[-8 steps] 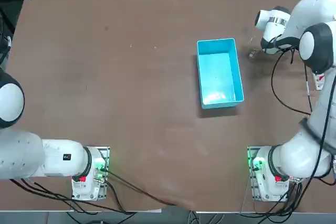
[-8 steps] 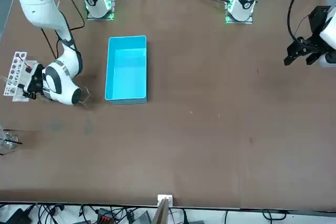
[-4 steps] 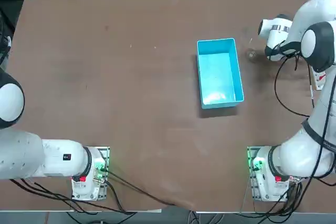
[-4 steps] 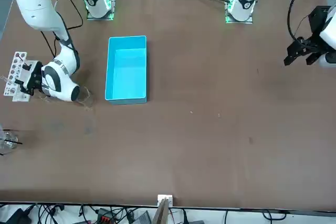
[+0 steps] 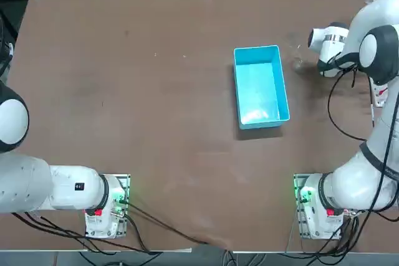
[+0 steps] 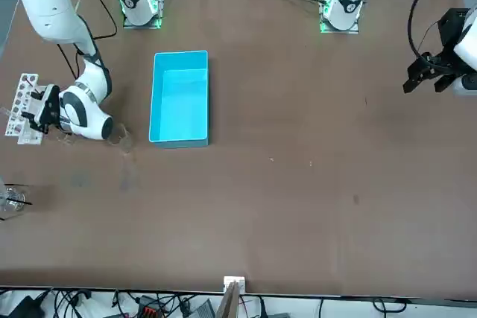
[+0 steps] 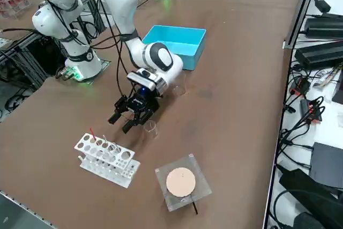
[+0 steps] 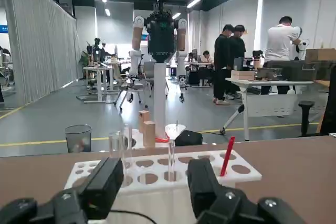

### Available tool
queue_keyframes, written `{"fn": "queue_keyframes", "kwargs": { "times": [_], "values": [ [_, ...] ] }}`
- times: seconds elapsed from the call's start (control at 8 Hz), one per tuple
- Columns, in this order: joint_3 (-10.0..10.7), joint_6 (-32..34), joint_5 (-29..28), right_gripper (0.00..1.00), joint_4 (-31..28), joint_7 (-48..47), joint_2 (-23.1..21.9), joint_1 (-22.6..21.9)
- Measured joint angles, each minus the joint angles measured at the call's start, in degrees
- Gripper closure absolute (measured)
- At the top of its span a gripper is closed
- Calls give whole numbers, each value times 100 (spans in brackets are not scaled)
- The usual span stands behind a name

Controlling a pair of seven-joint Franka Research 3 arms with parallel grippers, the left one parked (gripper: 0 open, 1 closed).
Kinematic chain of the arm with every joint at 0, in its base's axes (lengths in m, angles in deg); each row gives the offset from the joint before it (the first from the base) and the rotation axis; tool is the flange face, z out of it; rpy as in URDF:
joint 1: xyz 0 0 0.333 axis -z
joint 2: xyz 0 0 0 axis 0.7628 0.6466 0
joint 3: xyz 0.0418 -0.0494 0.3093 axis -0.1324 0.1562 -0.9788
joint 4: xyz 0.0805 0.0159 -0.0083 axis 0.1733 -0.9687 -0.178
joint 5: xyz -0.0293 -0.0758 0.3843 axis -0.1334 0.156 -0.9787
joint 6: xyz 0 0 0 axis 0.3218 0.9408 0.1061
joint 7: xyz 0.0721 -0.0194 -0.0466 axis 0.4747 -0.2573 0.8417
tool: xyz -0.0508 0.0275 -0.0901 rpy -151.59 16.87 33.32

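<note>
Tube rack [image 7: 106,159] facing pincer [image 7: 121,124], brown table [image 7: 230,79].

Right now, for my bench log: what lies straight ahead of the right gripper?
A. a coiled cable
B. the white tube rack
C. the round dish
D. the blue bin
B: the wrist view shows the white tube rack just beyond the right gripper, seen through the gap of its open fingers.
</note>
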Motion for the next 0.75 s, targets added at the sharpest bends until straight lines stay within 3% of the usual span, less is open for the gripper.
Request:
{"fn": "queue_keyframes", "kwargs": {
  "times": [0.75],
  "values": [
    [1, -139, 505, 29, -402, -224, -31, 179]
  ]
}}
